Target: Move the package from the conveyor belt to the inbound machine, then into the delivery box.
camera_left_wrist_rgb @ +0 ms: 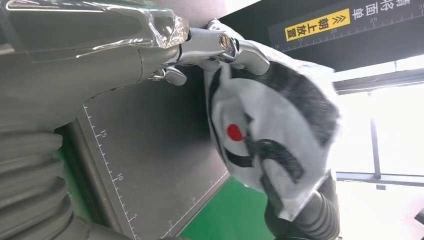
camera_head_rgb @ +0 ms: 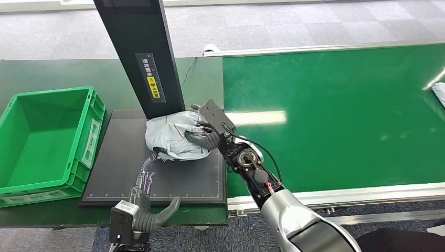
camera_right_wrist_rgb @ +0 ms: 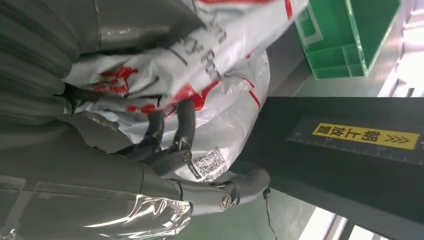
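I see the package, a crumpled grey-white poly bag with red and black print, held tilted over the black scanner pad of the inbound machine, right at the foot of its black post. The post carries a yellow label.

My right robot hand is clamped on the package from the belt side, fingers curled over the bag's right edge. In the right wrist view the dark fingers press into the wrinkled plastic next to a QR code, so the grasp is clear.

My left robot hand sits at the pad's near edge, fingers apart and stretched forward toward the package. In the head view the fingertips end just beside the bag's lower left corner. In the left wrist view a metal fingertip lies against the top of the package, touching but not gripping. So the left holds nothing.

The green box stands on the dark green surface left of the pad, just beside it. The green belt runs off to the right, its near edge a silver rail. At the belt's far right edge I see a pale scrap of another item, too cropped to name.
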